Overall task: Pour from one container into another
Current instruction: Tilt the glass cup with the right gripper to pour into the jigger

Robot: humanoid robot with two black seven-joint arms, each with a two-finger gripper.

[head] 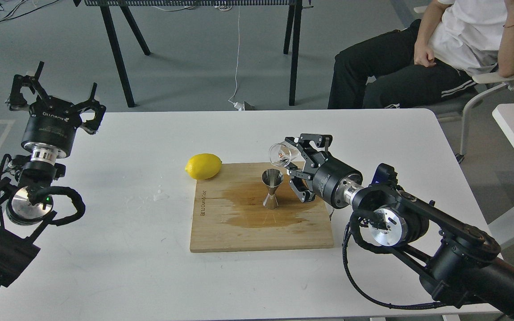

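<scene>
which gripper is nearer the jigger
Right. The right gripper holds the cup just above the jigger; the left gripper is far off, past the lemon.

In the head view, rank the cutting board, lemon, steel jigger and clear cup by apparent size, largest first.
1. Wooden cutting board, by far the largest.
2. Lemon and steel jigger: its length and the jigger's height look alike, so I won't rank them.
3. Clear cup, smallest, held tilted in the right gripper.
</scene>
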